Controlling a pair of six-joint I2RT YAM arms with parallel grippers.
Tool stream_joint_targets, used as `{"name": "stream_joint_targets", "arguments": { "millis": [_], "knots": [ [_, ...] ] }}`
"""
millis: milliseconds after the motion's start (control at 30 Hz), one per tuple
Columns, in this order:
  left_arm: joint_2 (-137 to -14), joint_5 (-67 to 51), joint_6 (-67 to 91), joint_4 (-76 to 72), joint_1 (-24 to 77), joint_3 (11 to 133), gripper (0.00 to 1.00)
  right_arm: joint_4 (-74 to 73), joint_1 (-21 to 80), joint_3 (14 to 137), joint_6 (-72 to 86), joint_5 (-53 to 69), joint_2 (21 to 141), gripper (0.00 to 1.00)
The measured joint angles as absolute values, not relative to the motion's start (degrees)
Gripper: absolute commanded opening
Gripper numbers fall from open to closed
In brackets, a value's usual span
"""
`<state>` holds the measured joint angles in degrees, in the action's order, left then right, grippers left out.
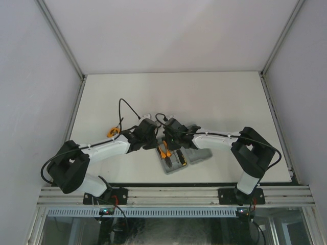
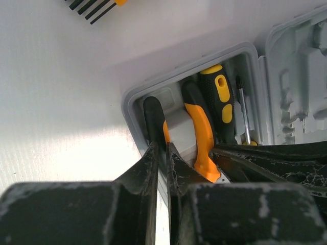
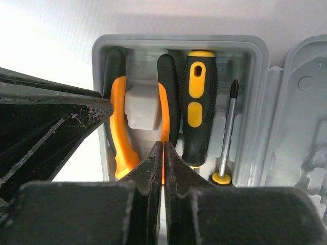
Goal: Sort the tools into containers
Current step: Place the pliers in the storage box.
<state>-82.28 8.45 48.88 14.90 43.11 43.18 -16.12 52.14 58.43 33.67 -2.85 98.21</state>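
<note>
Foreground, right wrist view: scuffed black fingers of the right gripper [image 3: 163,148] pressed together, tips at the inner handle of the pliers [image 3: 120,127]. The pliers lie in one half of the open grey case [image 3: 179,41], a rounded moulded-plastic tray. Their curved handles are glossy orange and black. Beside them lie a ribbed yellow-and-black screwdriver [image 3: 196,112] and a thin steel cross-tip shaft [image 3: 228,132].

Only the left wrist view shows the left gripper [image 2: 162,150] end-on. Its fingers are drawn to a thin slit at the outer pliers handle; whether they pinch it cannot be told. That view also shows the black prongs of the hex-key set [image 2: 94,5] on the white table [image 2: 61,76].

Overhead, both arms meet above the case.
</note>
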Motion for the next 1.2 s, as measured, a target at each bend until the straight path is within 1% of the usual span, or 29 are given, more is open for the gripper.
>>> {"name": "stream_joint_targets", "arguments": {
  "millis": [233, 533, 733, 1200],
  "knots": [
    [-84.3, 8.5, 48.9, 16.5, 43.1, 45.1, 0.05, -15.8, 52.1, 58.2, 34.0, -2.6, 98.5, 0.0],
    [-87.7, 8.9, 48.4, 19.9, 43.1, 48.7, 0.0, -11.1, 51.6, 54.7, 36.3, -2.2, 97.0, 0.0],
    [-89.3, 9.0, 48.4, 20.8, 43.1, 49.3, 0.0, -8.7, 51.3, 53.1, 37.2, -1.5, 96.4, 0.0],
    [-91.0, 8.6, 47.9, 22.7, 43.1, 50.7, 0.0, -8.2, 51.5, 52.8, 37.4, -1.6, 96.2, 0.0]
  ]
}}
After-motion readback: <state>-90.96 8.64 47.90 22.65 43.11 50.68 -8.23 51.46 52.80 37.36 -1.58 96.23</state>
